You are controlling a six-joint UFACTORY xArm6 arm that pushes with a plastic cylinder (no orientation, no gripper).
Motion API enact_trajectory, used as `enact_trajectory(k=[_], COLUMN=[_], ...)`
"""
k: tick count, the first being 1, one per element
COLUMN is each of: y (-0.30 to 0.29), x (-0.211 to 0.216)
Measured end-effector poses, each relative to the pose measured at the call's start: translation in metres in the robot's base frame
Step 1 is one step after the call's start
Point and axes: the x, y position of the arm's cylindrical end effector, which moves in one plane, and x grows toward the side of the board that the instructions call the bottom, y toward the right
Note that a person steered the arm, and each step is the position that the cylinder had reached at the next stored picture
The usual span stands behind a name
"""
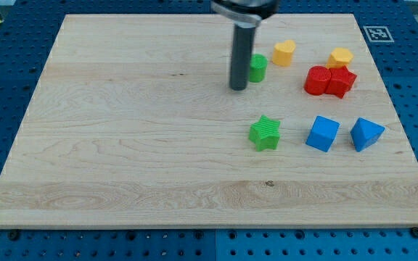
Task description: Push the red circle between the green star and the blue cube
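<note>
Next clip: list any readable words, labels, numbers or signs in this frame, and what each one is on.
No words, numbers or brand names can be read.
The only sign is a black-and-white square marker off the wooden board's top right corner in the view; it is a coded pattern, not text.
The coloured blocks and the rod carry no print.

The board [136, 145] is pale wood with fine grain, set on a blue pegboard [6, 43]. The rod [239, 58] is dark grey. The star [265, 133] and cylinder [257, 68] are green, the cube [322, 133] and wedge [366, 134] blue, the circle [316, 80] and its neighbour [342, 81] red, and two small blocks [284, 53] are yellow-orange.
</note>
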Motion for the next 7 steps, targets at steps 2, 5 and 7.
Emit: enact_trajectory(k=[2,5,7], y=[-0.013,0.030,0.109], x=[-0.043,-0.023,-0.025])
